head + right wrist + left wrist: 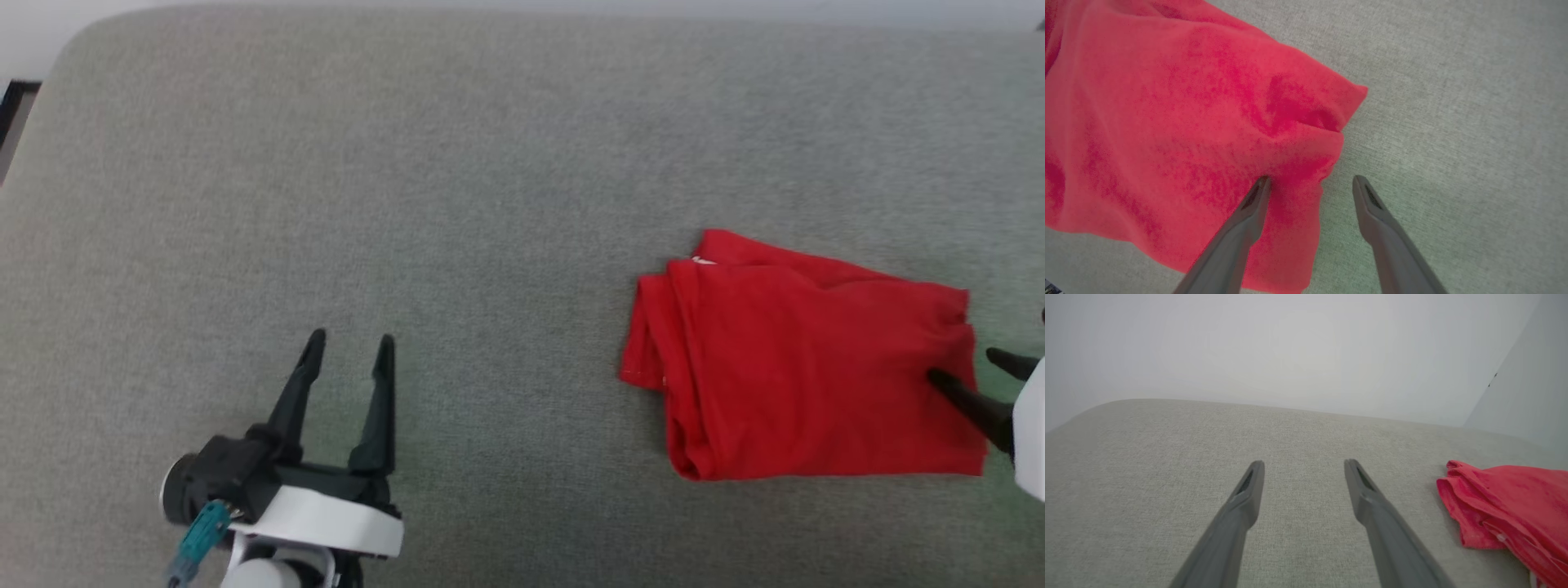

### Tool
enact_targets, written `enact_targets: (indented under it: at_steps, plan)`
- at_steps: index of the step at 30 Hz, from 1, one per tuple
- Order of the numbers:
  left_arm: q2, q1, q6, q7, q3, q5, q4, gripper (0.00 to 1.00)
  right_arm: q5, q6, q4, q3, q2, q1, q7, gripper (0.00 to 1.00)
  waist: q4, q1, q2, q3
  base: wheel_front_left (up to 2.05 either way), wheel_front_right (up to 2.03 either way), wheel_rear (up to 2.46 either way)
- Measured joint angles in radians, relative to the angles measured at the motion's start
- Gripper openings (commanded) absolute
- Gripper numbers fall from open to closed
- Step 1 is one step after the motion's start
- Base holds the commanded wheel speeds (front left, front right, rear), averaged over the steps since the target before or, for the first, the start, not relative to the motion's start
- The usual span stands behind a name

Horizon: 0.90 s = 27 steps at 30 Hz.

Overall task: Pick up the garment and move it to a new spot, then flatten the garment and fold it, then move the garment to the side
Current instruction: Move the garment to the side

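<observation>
Head view, looking down: shows the garment [804, 371], bright red, folded into a rough rectangle, lying on a grey fabric surface [490, 204] toward the robot's right. Shows a sliver of white at its far left corner.

At its right edge, finds the right gripper [963, 364], jaws spread wide and holding nothing, one finger over the cloth and the other over bare grey. Hard to say, even from the right wrist view, whether that finger presses the fabric.

Well apart, at lower left, finds the left gripper [351, 336], jaws equally wide, empty, above bare surface.
</observation>
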State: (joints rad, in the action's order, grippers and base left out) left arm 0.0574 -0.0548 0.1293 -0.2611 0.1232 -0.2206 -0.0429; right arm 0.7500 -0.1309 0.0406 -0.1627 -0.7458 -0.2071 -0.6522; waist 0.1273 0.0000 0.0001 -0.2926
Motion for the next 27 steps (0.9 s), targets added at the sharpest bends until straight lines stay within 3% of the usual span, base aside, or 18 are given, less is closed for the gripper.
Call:
enact_targets:
  at_steps: [5,10,11,12,13,24,27]
  plan:
    - [-0.004,-0.037,0.0,0.0,0.018,-0.006,-0.009,1.0,0.05,0.0,-0.005,-0.042,-0.022,-0.025,-0.099,1.0,0.026,0.0,0.0,-0.044,0.0,0.0,0.0]
    - [-0.005,-0.057,0.0,0.0,0.031,-0.012,-0.018,1.0,0.08,0.0,0.0,-0.065,-0.032,-0.046,-0.132,1.0,0.037,0.0,-0.0001,-0.069,0.0,0.0,0.0]
    - [-0.005,-0.065,0.0,0.0,0.035,-0.013,-0.019,1.0,0.082,0.0,0.006,-0.067,-0.029,-0.051,-0.132,0.77,0.039,0.0,0.0,-0.074,0.0,0.0,0.0]
    - [-0.006,-0.072,0.0,0.0,0.037,-0.013,-0.02,1.0,0.082,0.0,0.013,-0.071,-0.027,-0.055,-0.129,0.35,0.039,0.0,0.0,-0.078,0.0,0.0,0.0]
    - [-0.006,-0.078,0.0,0.0,0.038,-0.015,-0.023,1.0,0.083,0.0,0.019,-0.077,-0.024,-0.057,-0.12,0.0,0.039,0.0,0.0,-0.08,0.0,0.0,0.0]
    - [0.004,-0.108,0.0,0.0,0.025,0.005,-0.02,1.0,0.105,-0.003,0.075,-0.112,0.038,-0.109,0.057,0.0,-0.044,0.0,0.0,-0.078,0.0,0.0,0.0]
    - [0.018,-0.121,0.0,0.0,0.035,0.01,-0.018,1.0,0.099,-0.003,0.117,-0.075,0.02,-0.116,0.116,0.0,-0.084,0.0,0.0,-0.076,0.0,0.0,0.0]
